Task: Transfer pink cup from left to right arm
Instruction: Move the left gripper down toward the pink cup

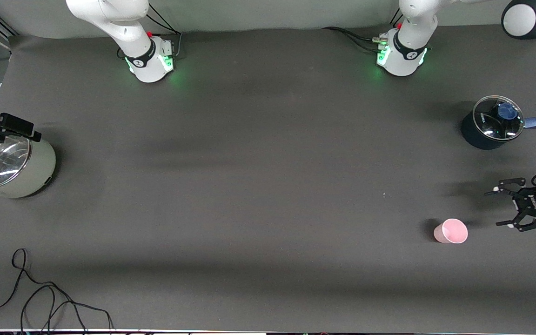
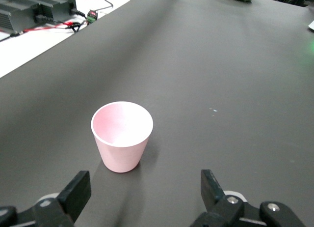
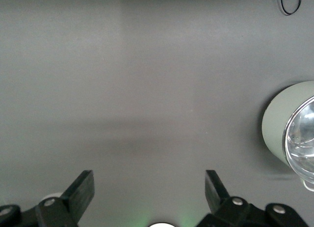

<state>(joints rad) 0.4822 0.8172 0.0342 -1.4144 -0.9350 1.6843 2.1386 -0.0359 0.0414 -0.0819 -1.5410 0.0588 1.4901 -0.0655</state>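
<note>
Pink cup (image 1: 451, 231) stands upright on the counter (image 1: 258, 186), just beside your wide-open left tool (image 1: 504, 207); centre the fingers around its wall. Right tool (image 3: 149, 192) waits open near the grey pot (image 1: 12, 163)

The table (image 1: 249, 186) was covered in a matt dark grey sheet that looked like smooth cloth. The pink cup (image 1: 451, 231) looked like plain, smooth plastic with a dull sheen. The pale green pot (image 1: 26, 172) had a satin body and a glossy glass lid. The dark pot (image 1: 477, 132) also carried a shiny glass lid.
</note>
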